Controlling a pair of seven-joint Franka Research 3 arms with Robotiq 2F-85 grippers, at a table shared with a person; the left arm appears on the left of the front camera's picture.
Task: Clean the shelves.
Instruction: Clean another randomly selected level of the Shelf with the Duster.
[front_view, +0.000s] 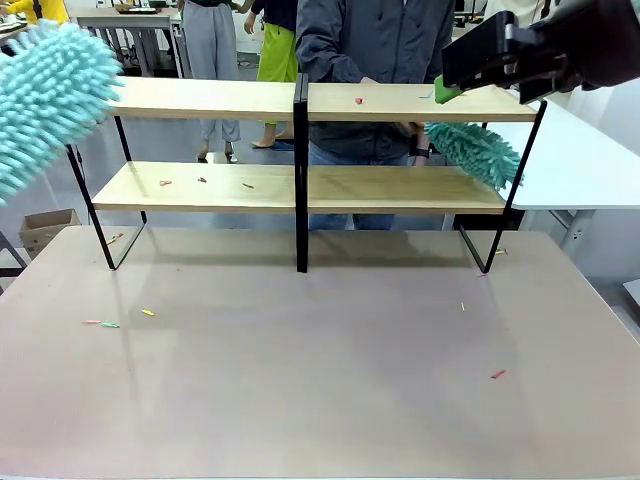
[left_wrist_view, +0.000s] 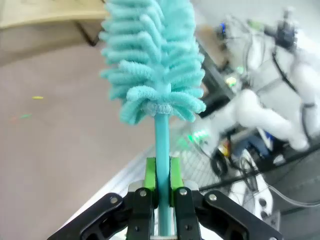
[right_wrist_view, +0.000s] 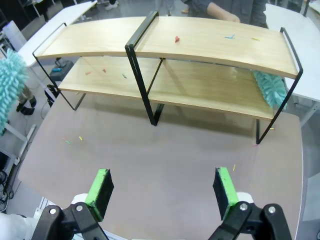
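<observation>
A: At far left, left gripper (left_wrist_view: 161, 186) clamped on thin handle of teal chenille duster (left_wrist_view: 152, 60). Fluffy head up off the table, overlapping left end of top board in front view; contact unclear.

B: Location of shelves (front_view: 300, 190)?

A: Standing across far half of grey-brown table (front_view: 320, 400). Two light-wood boards, black frame, black centre post. Small scraps (front_view: 165, 183) on lower board's left half, red bit (front_view: 358, 100) on top board just right of post.

B: Table litter?

A: Few coloured bits (front_view: 100, 323) near left side, red sliver (front_view: 497, 374) toward right front.

B: Right side?

A: Person (front_view: 370, 40) in dark jacket behind shelves. Second duster (front_view: 475, 150), greener, at right end of lower board; touching or just above, can't tell. Right gripper (right_wrist_view: 164, 187) empty, green pads spread wide, raised high over near table, looking down at shelves.
</observation>
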